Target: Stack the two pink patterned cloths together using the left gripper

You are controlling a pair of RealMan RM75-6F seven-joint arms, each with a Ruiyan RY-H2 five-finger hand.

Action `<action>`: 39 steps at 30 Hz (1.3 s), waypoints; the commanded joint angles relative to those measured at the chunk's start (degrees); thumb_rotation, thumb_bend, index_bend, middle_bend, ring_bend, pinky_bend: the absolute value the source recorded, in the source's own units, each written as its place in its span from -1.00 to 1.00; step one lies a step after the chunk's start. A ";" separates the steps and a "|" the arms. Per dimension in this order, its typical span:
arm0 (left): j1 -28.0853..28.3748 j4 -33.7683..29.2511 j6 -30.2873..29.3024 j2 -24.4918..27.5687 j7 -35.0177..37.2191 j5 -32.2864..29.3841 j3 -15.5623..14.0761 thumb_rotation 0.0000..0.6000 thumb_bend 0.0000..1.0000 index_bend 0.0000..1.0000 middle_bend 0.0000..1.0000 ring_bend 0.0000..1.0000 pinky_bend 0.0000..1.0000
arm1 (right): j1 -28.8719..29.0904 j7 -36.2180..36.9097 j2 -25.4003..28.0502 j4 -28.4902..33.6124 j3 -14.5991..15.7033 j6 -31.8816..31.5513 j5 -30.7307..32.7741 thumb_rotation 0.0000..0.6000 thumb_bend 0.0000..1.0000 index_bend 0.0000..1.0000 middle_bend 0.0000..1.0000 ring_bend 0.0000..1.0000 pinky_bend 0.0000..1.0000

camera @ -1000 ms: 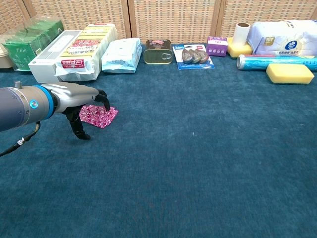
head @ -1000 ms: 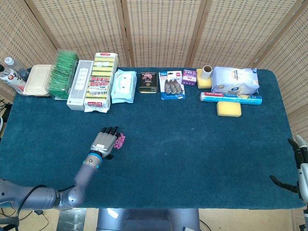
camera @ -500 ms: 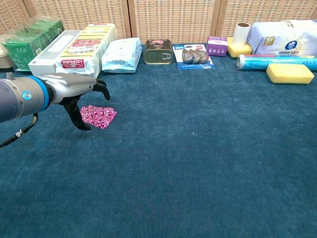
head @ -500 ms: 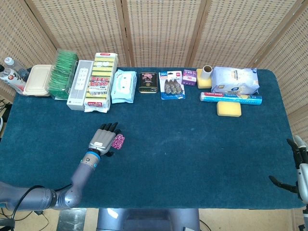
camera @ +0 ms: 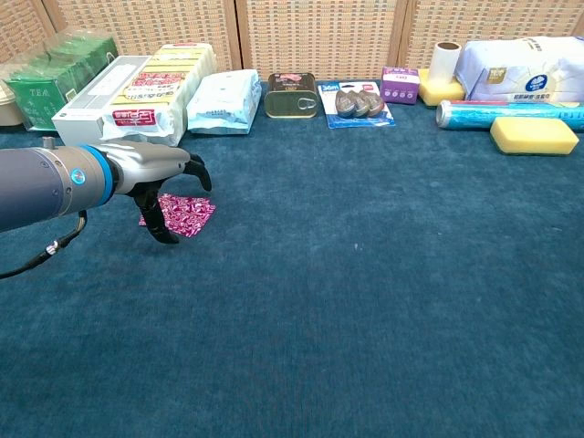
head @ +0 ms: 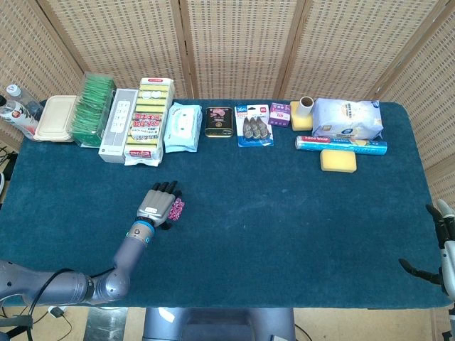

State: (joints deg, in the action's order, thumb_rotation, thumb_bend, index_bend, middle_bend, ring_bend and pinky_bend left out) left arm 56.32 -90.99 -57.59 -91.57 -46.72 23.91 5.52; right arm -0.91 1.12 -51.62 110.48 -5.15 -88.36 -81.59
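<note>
One pink patterned cloth pile (camera: 190,213) lies flat on the blue table cover, left of centre; I cannot tell whether it is one cloth or two. In the head view the cloth (head: 177,208) peeks out to the right of my left hand (head: 157,205). My left hand (camera: 157,173) hovers over the cloth's left part, fingers spread and curved down, thumb pointing down beside the cloth's near edge, holding nothing. My right hand (head: 442,250) sits at the table's far right edge, fingers apart and empty.
Along the back edge stand green tea boxes (camera: 57,80), a white box (camera: 100,102), sponge packs (camera: 162,84), a wipes pack (camera: 222,100), a tin (camera: 291,95), a blister pack (camera: 359,103), a foil roll (camera: 506,113) and a yellow sponge (camera: 534,134).
My left hand has shifted a little to the right and now covers more of the cloth's left side. The cloth has stayed where it was. The right hand has not moved.
</note>
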 commanded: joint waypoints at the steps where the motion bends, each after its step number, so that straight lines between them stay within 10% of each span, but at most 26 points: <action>1: 0.42 -0.36 -0.37 -0.07 -0.72 -0.89 -0.15 1.00 -0.61 -0.68 -1.00 -0.98 -0.86 | -0.08 0.17 0.06 -0.15 0.06 -0.07 -0.15 1.00 -1.00 -1.00 -1.00 -1.00 -1.00; 39: -0.35 5.49 -3.37 -4.91 -1.27 1.83 -0.14 1.00 -0.60 -0.51 -1.00 -0.99 -0.86 | -0.07 -0.04 -0.14 0.16 -0.03 -0.33 -0.37 1.00 -1.00 -1.00 -1.00 -1.00 -1.00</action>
State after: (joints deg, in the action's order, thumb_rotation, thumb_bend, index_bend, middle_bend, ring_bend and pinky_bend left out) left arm 56.00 -85.54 -60.93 -96.43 -47.96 25.71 5.36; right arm -0.97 1.07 -51.76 110.63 -5.17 -88.67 -81.95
